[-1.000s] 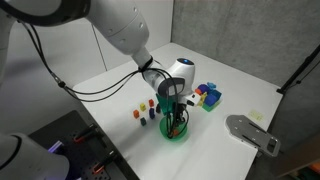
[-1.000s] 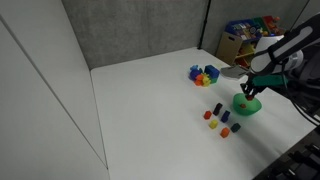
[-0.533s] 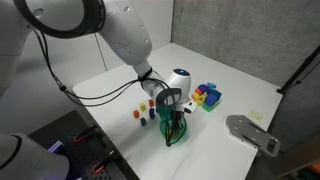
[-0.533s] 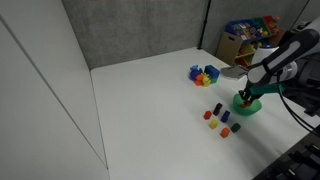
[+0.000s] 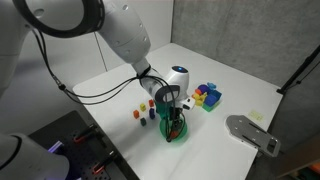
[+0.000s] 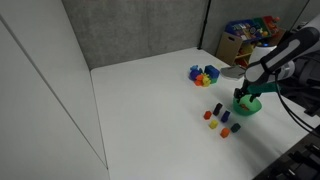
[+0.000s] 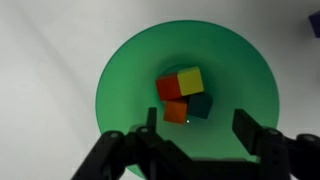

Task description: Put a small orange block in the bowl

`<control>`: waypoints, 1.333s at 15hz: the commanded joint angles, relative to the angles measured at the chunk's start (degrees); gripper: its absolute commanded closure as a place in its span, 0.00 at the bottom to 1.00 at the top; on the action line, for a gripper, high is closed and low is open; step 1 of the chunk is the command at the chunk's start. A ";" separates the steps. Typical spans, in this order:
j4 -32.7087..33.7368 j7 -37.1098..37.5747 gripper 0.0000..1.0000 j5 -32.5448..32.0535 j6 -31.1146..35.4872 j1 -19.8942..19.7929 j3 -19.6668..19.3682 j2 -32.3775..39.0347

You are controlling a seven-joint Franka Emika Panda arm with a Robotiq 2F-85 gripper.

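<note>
White desk (image 5: 200,65) in an exterior view: the arm (image 5: 120,40) reaches down to the bowl (image 5: 178,137), tiny blocks (image 5: 141,112) beside it. In an exterior view the bowl (image 6: 247,106) sits near them (image 6: 217,118). Wrist view: jaws apart and empty over the bowl (image 7: 120,90); the orange block (image 7: 175,111) lies inside, touching a red block (image 7: 168,88).

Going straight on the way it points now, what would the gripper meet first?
Probably the small blocks in the bowl: the gripper hangs open right above them, the small orange block nearest. Depth is unclear.
</note>
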 commanded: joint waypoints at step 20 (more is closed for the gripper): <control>-13.65 -9.20 0.00 0.33 -29.15 4.12 11.42 -40.49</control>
